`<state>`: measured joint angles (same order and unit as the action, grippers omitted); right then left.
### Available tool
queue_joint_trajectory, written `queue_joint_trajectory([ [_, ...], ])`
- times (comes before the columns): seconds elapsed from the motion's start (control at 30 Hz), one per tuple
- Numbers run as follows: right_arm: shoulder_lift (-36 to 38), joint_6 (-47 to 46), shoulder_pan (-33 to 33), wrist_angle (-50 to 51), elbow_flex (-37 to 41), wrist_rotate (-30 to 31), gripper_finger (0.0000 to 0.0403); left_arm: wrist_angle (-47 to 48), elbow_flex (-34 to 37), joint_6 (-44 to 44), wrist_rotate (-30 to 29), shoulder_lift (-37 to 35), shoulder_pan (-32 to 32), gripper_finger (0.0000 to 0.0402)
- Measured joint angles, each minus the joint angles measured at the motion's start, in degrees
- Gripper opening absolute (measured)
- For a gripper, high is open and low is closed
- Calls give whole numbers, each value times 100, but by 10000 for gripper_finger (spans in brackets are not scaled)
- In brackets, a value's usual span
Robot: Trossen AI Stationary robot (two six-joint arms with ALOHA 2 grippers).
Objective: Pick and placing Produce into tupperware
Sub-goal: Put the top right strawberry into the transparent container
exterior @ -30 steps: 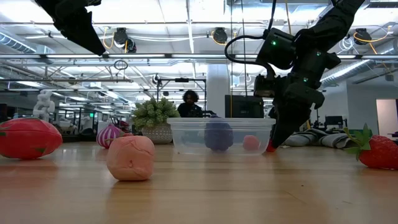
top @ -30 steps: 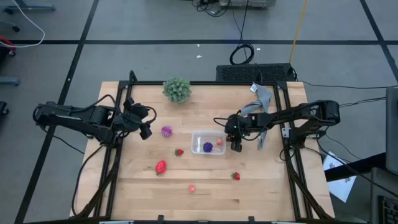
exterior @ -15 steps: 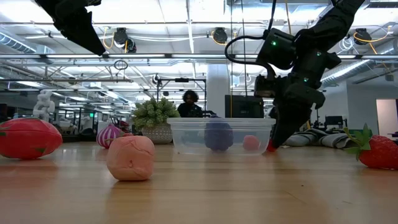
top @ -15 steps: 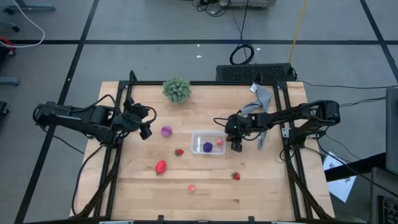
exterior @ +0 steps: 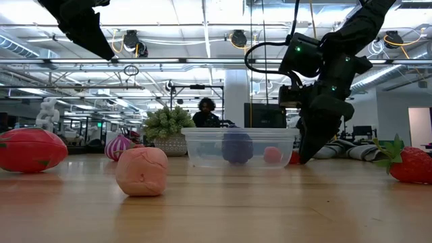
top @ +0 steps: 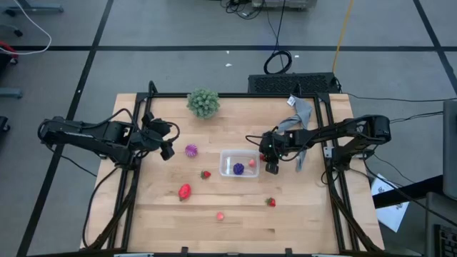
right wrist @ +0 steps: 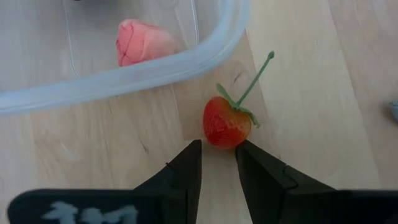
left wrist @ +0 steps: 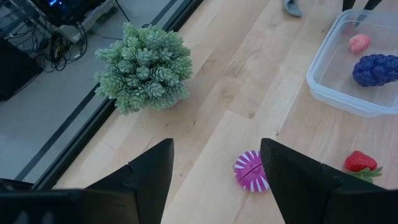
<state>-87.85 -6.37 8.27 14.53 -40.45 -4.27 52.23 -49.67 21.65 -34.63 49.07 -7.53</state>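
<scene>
The clear tupperware [top: 239, 164] sits mid-table with a purple grape cluster [top: 238, 168] and a pink piece [top: 251, 163] inside. My right gripper [top: 271, 168] points down just off its right wall, narrowly open. A small red stemmed fruit [right wrist: 227, 124] lies on the table right at its fingertips [right wrist: 198, 149], beside the container's rim [right wrist: 186, 62]. My left gripper [top: 169, 150] hangs open above the table's left part, near the spiky magenta ball [top: 191, 150]. Loose on the wood are a strawberry [top: 206, 173], a larger red piece [top: 185, 190], a pink piece [top: 220, 215] and another strawberry [top: 271, 202]. My right gripper comes from above, pointing down, with its two fingertips at the near side of the small red fruit's body [right wrist: 221, 140]. I cannot tell whether they touch it. The fruit lies on the table, its green stem [right wrist: 255, 78] pointing away from the fingers.
A green bushy plant [top: 203, 102] stands near the far edge. A grey cloth [top: 300, 118] lies at the far right corner beside my right arm. Black frame rails run along the table's left and right sides. A person shows far behind the table [exterior: 206, 111].
My right gripper has shifted slightly toward the table's right, away from the tupperware's wall. In the low view the small red fruit now shows on the table between its tips and the container.
</scene>
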Motion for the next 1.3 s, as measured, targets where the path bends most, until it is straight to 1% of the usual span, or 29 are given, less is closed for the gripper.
queue_joint_trajectory([
  [0.33,0,-152,191,88,0,-67,98,0,0,0,0,0,0,243],
  [0.43,2,-153,239,157,-1,-76,115,0,0,0,0,0,0,243],
  [0.63,7,-153,249,185,-4,-90,165,0,0,-42,0,-1,0,243],
  [0.8,4,-44,247,30,2,-94,189,0,0,-44,0,0,0,243],
  [0.9,1,-34,249,-10,7,-76,194,0,0,-44,0,-1,0,243],
  [1.3,-11,254,260,-335,13,85,193,-2,0,-54,-52,-1,0,243],
])
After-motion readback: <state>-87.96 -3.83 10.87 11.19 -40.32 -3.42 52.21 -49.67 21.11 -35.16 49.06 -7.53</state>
